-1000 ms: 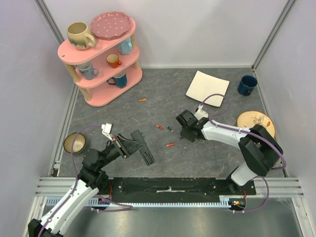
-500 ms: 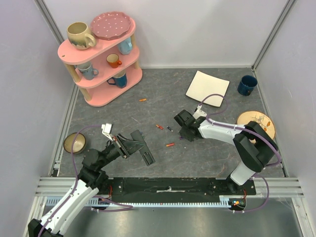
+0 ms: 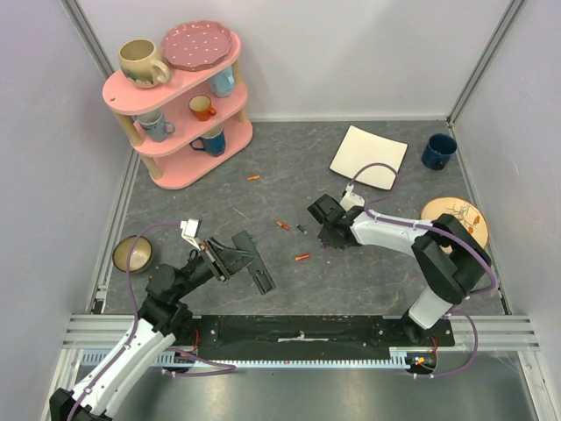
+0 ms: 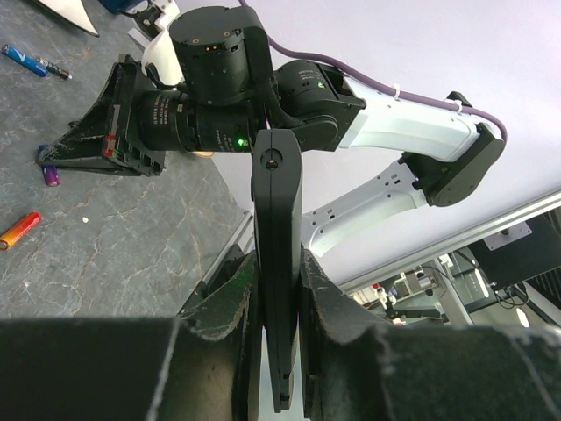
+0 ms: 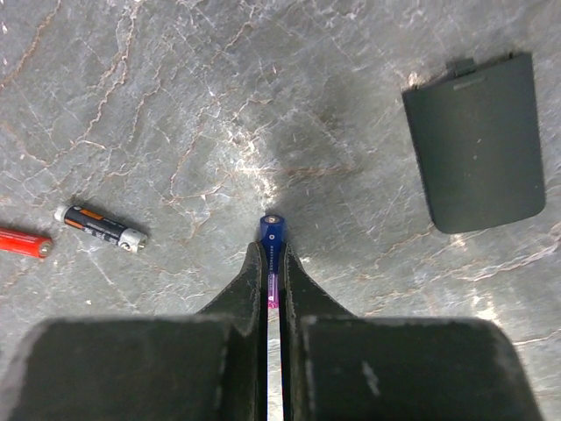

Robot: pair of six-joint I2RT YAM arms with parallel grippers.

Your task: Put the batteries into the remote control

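My left gripper (image 4: 278, 267) is shut on the remote control (image 4: 277, 193), a slim black bar held on edge above the mat, seen from above as remote control (image 3: 252, 260). My right gripper (image 5: 273, 256) is shut on a blue and purple battery (image 5: 272, 230) whose tip pokes out past the fingertips, down at the mat. From above, the right gripper (image 3: 325, 240) sits mid-table. Loose batteries lie nearby: a black one (image 5: 99, 226), a red one (image 5: 22, 243), and an orange one (image 3: 253, 177) farther back.
A black battery cover (image 5: 476, 142) lies on the mat to the right of my right gripper. A pink shelf (image 3: 131, 91) with mugs stands back left, a white square plate (image 3: 368, 156), a blue mug (image 3: 437, 151), a wooden plate (image 3: 454, 215) and a bowl (image 3: 133, 253) ring the mat.
My right gripper has slid slightly left and closed on the blue and purple battery. The left arm and the remote control have not moved.
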